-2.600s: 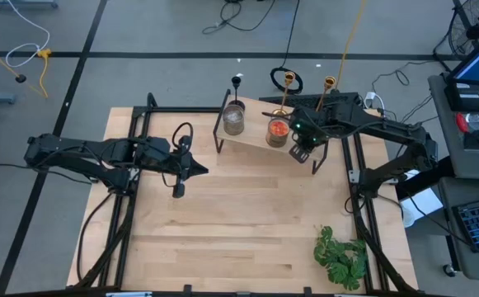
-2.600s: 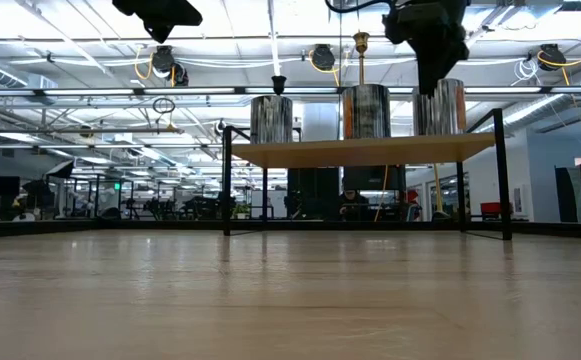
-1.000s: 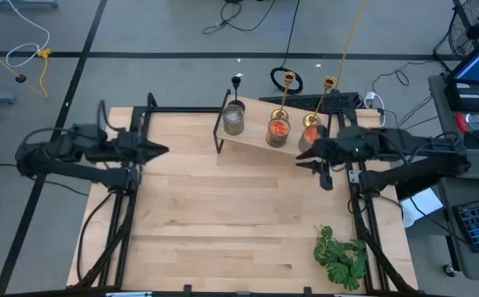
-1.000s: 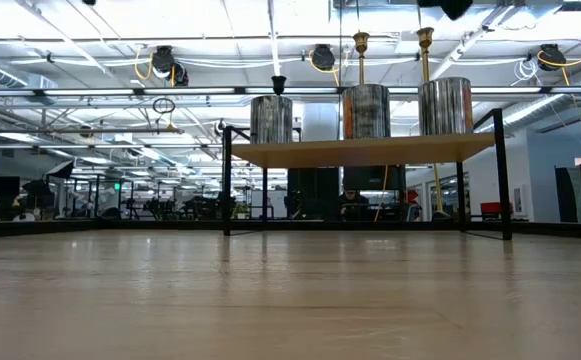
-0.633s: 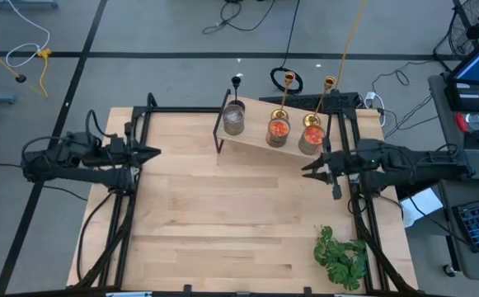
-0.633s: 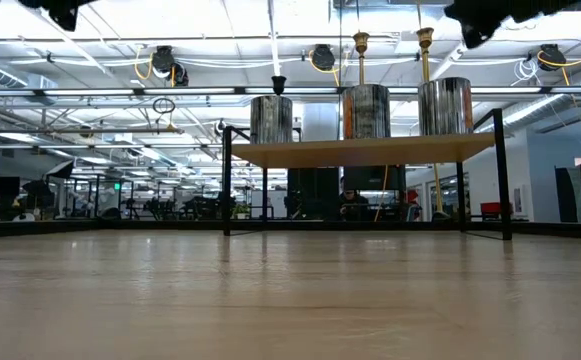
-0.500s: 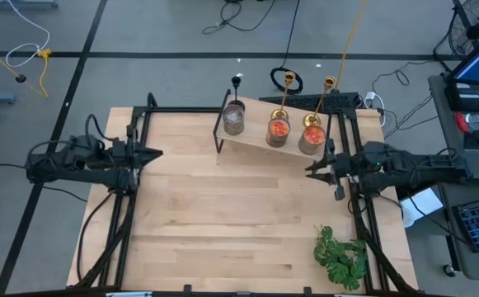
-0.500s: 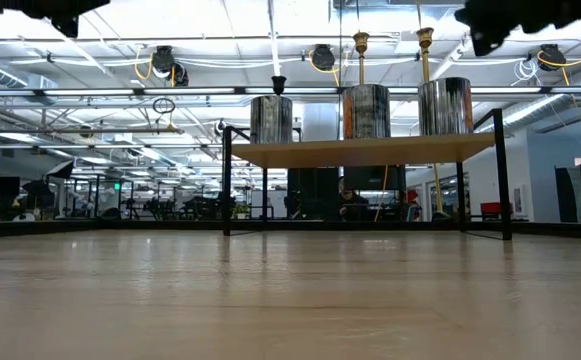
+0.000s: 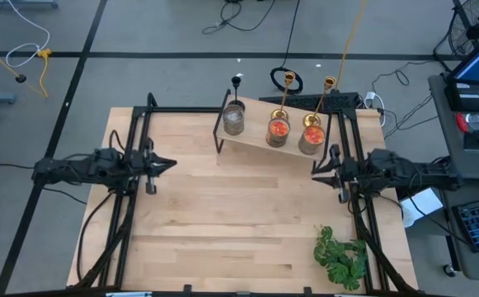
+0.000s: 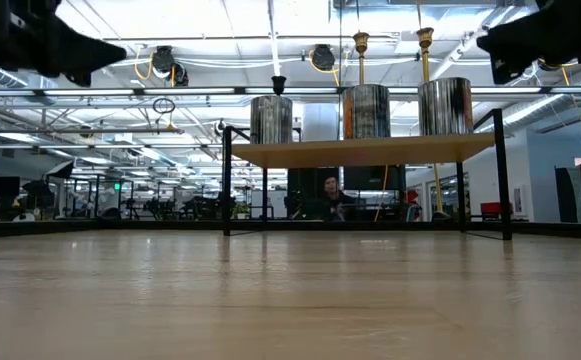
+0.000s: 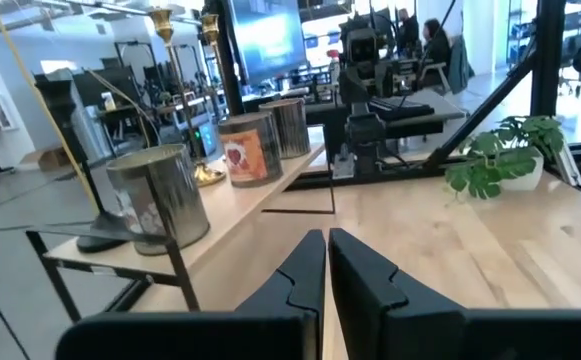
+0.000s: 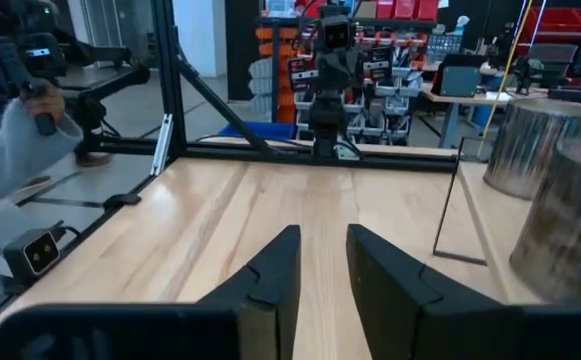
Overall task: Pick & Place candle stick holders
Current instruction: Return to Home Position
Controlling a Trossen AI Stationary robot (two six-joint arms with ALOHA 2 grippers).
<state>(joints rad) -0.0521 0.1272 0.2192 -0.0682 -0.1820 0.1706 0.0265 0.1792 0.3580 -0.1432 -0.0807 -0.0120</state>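
Note:
Three candle stick holders stand by their round bases on a raised wooden shelf (image 9: 251, 139) at the table's far side, each behind a metal can. The black holder (image 9: 237, 82) is at the left. The two gold holders (image 9: 288, 79) (image 9: 330, 83) are to its right. They also show in the low view: the black holder (image 10: 278, 82) and the two gold holders (image 10: 361, 44) (image 10: 425, 40). My left gripper (image 9: 170, 163) is shut and empty over the table's left side. My right gripper (image 9: 315, 174) is open and empty by the table's right edge, near the shelf's right end.
Three metal cans (image 9: 234, 120) (image 9: 278, 131) (image 9: 310, 139) stand on the shelf in front of the holders. A green leafy plant (image 9: 340, 254) lies at the near right. Black frame rails (image 9: 132, 140) run along both table sides. A person's sleeve (image 12: 10, 150) shows beyond the table.
My right gripper has drawn back from the shelf toward the table's right edge. My left gripper has come down at the table's left side. The holders and cans have stayed in place.

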